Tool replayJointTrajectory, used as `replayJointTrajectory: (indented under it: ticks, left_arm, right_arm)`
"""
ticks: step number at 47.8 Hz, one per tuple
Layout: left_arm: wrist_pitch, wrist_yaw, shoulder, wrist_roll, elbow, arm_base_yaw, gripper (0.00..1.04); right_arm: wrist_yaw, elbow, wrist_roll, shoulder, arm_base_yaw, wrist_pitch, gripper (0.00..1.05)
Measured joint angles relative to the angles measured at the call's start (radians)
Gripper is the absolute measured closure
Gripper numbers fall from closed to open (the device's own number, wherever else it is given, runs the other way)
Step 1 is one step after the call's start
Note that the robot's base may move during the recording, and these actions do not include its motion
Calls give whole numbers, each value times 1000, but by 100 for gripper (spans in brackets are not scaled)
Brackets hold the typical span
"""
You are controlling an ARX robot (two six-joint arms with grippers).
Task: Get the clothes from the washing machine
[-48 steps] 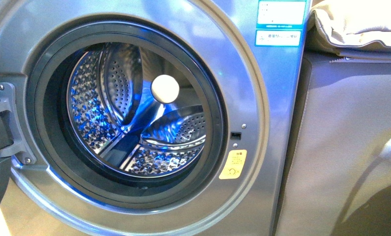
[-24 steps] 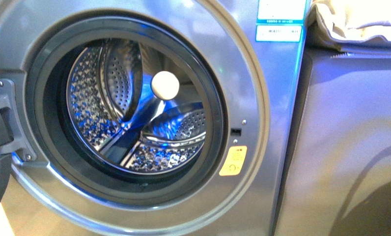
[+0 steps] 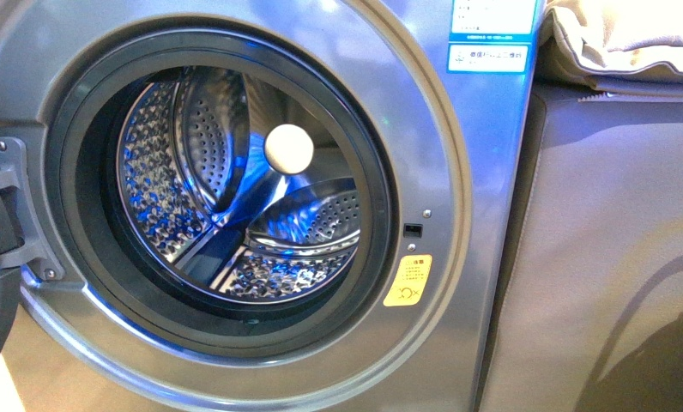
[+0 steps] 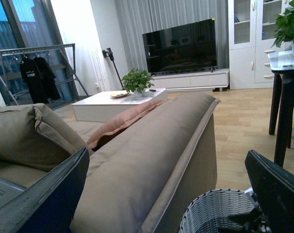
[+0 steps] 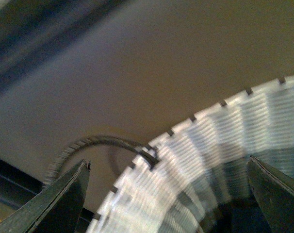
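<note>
Front view looks straight into the washing machine (image 3: 458, 215), its grey metallic face filling most of the sight. Its round door is swung open at the left, only the hinge (image 3: 12, 210) and a dark edge showing. Inside the black rubber seal (image 3: 377, 197) the perforated steel drum (image 3: 192, 146) glints blue, with a pale round knob (image 3: 288, 149) at its back wall. I can see no clothes in the drum from here. A yellow-orange sticker (image 3: 407, 281) sits beside the porthole, and blue-edged labels (image 3: 491, 34) sit at the upper corner. To the right stands the tan sofa (image 3: 613, 257), its side close against the machine, with a cream cushion (image 3: 630, 39) on top.

From the left wrist, the left pincer (image 4: 169, 194) is spread wide and holds nothing, above the sofa's backrest and the rim of a woven basket (image 4: 215, 208). Beyond lie a wooden floor (image 4: 244, 121), a white low table (image 4: 113, 104) with a potted plant (image 4: 137, 80), a dark television (image 4: 181, 46), white cabinets (image 4: 253, 43), a drying rack with dark garments (image 4: 38, 75), and a dark-legged table (image 4: 285, 92).

From the right wrist, the right pincer (image 5: 169, 194) is likewise spread and empty, just over the grey-white basket (image 5: 220, 160) and its arched handle (image 5: 98, 143), against the sofa's brown side.
</note>
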State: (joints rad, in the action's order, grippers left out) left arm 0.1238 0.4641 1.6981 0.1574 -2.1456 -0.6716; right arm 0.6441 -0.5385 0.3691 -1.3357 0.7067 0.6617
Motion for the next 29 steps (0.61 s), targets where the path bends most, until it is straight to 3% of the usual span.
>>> replayJointTrajectory:
  ticks: [12,20,21,24,26,29]
  left_arm:
    - [0,0,0,0,0,0,7]
    - [0,0,0,0,0,0,7]
    - [0,0,0,0,0,0,7]
    - [0,0,0,0,0,0,7]
    - [0,0,0,0,0,0,7]
    - [0,0,0,0,0,0,7]
  right_arm:
    - [123,47,132,374,1,94,8]
    - [107,173,232,668,-61,98,8]
    - [80,174,211,708,-79,61,10]
    - [-82,149,65,840,-156,-257,20]
    - [-278,174,-93,994,-293,-533,31]
    - [-443,245,-258,1120,-488,-711,47]
